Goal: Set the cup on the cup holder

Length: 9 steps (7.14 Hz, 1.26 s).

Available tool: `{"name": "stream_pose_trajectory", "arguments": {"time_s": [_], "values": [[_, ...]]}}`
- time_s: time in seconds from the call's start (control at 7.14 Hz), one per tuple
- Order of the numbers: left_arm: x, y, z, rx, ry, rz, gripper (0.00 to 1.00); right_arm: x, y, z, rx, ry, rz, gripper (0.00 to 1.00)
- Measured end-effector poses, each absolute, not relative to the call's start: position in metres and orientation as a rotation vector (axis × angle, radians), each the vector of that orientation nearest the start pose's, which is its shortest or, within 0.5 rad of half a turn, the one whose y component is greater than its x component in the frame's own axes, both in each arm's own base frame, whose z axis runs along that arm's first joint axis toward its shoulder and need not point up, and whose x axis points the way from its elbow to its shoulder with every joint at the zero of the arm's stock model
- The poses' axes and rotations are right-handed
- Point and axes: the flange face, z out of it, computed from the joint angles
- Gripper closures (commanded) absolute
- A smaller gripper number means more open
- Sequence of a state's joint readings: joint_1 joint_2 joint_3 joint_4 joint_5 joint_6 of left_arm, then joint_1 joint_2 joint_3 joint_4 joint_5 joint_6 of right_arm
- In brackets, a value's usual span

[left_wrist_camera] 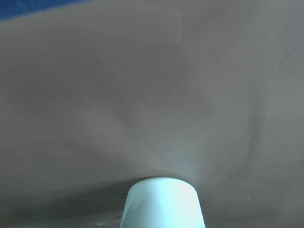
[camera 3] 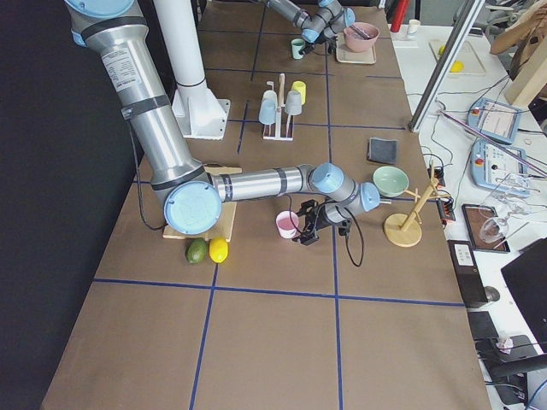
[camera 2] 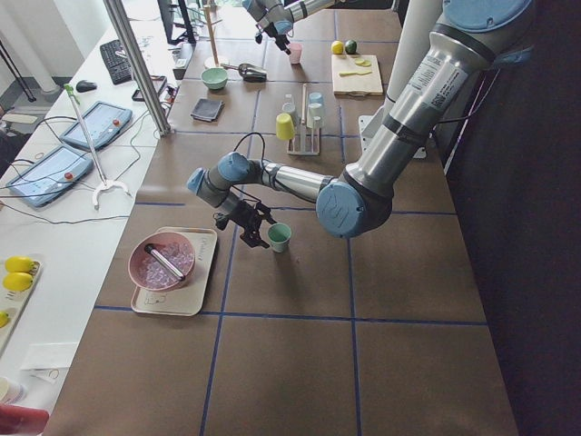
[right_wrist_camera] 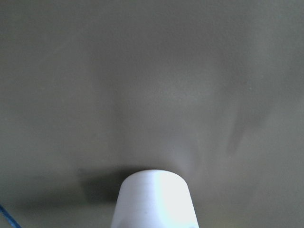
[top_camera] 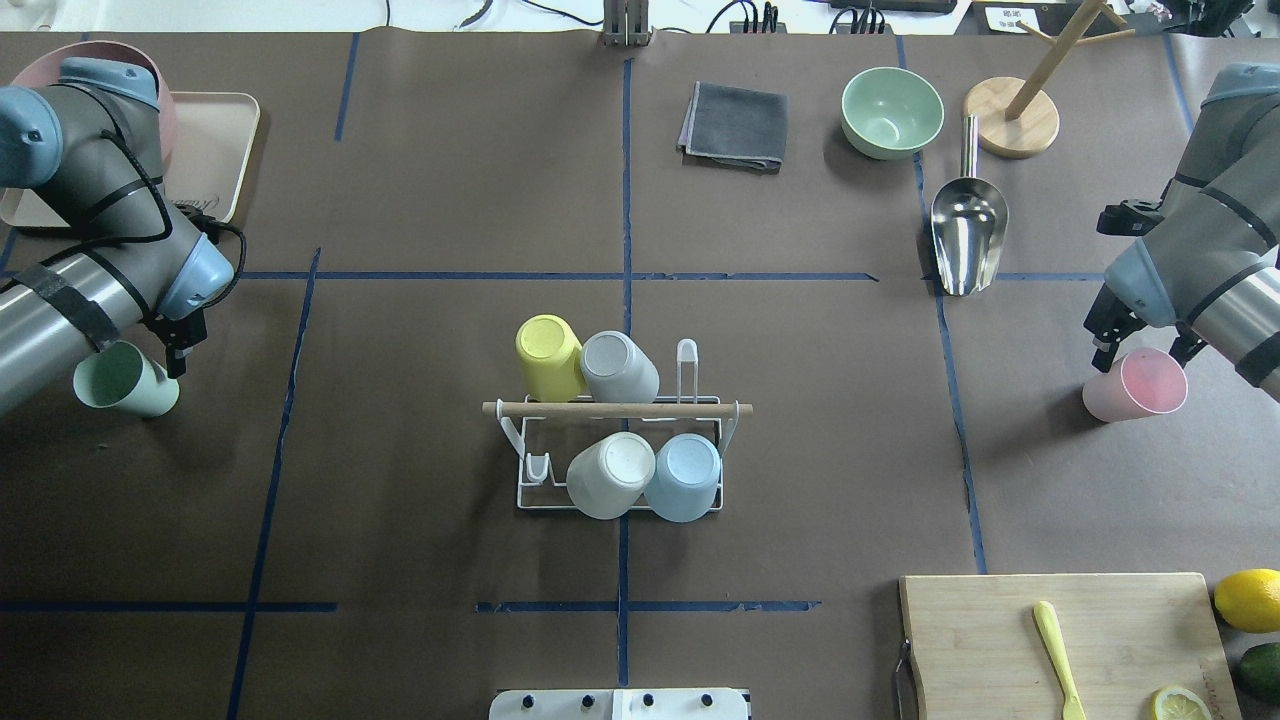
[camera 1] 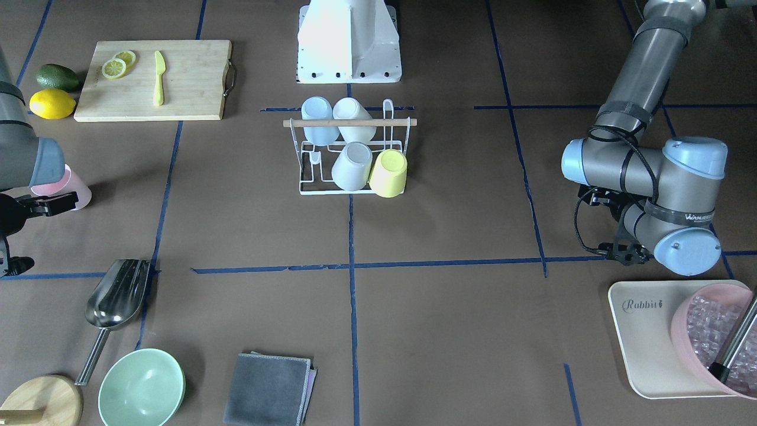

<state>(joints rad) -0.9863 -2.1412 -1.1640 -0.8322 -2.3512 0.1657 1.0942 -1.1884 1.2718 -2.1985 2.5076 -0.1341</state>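
Now your left gripper (top_camera: 183, 345) sits at the green cup (top_camera: 128, 385), right gripper (top_camera: 1142, 350) at the pink cup (top_camera: 1135, 392); both are open.

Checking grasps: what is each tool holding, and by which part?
The left tool is at the rim of the green cup, the right tool at the rim of the pink cup; neither grips.

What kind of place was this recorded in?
Likely a robotics lab staged as a kitchen: blue tape lines grid the table, control tablets lie alongside, and a cutting board and cup holder serve as props.
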Motion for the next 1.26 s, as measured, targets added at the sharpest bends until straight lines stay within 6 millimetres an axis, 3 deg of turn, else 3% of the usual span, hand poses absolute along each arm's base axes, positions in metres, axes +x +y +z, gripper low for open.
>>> {"name": "stream_pose_trajectory", "arguments": {"time_s": [0.84, 0.98, 1.12, 1.26], "values": [[0.318, -0.573, 0.593, -0.759, 0.609, 0.459, 0.0, -0.26, -0.549, 0.633, -0.676, -0.805, -0.342, 0.0], [0.318, -0.572, 0.594, -0.761, 0.61, 0.458, 0.38, -0.263, -0.547, 0.634, -0.681, -0.802, -0.348, 0.35], [0.316, -0.571, 0.595, -0.761, 0.611, 0.457, 0.86, -0.265, -0.546, 0.635, -0.683, -0.801, -0.354, 0.82], [0.316, -0.569, 0.597, -0.765, 0.625, 0.448, 0.93, -0.265, -0.546, 0.636, -0.684, -0.8, -0.357, 0.96]]}}
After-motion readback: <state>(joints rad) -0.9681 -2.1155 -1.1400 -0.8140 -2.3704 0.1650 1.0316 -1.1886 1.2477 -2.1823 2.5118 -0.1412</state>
